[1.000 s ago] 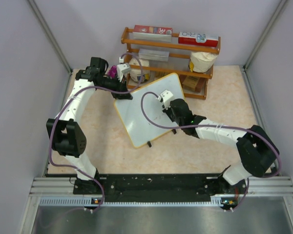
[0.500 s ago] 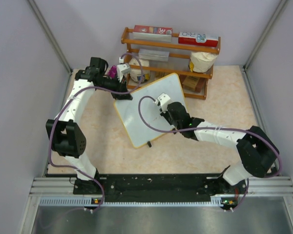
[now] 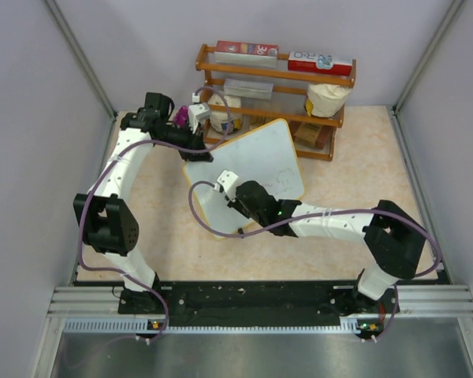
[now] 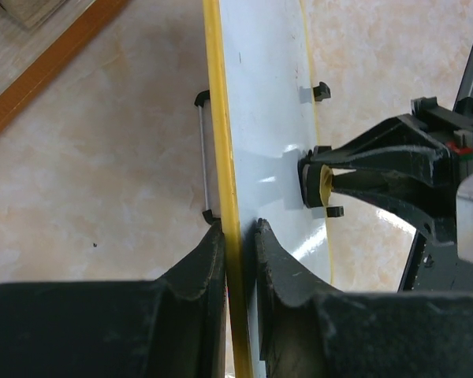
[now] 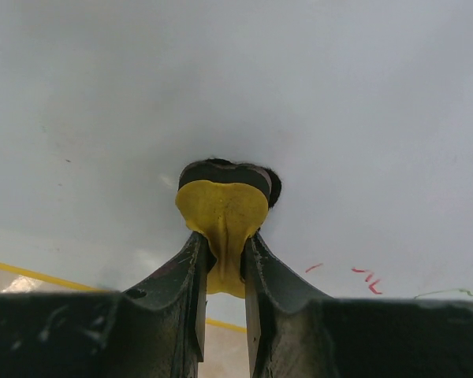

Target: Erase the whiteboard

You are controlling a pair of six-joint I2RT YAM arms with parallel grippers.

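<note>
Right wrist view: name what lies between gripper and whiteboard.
A yellow eraser with black pad, held by the right gripper, against the whiteboard; right wrist view.

Beige marbled tabletop (image 3: pixel 363 161); wooden rack (image 3: pixel 260 72) at far edge; whiteboard (image 3: pixel 260 153) mid-table, just in front of rack.

One whiteboard (image 3: pixel 258 153), one yellow eraser (image 5: pixel 221 214), one wooden shelf (image 3: pixel 277 73).

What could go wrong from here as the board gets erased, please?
The left gripper pinches only the thin yellow frame of the whiteboard, so wiping pressure might twist the board or make it slip. The eraser in the right gripper sits close to the framed edge and could run off it. Red marks beside it might be missed.
</note>
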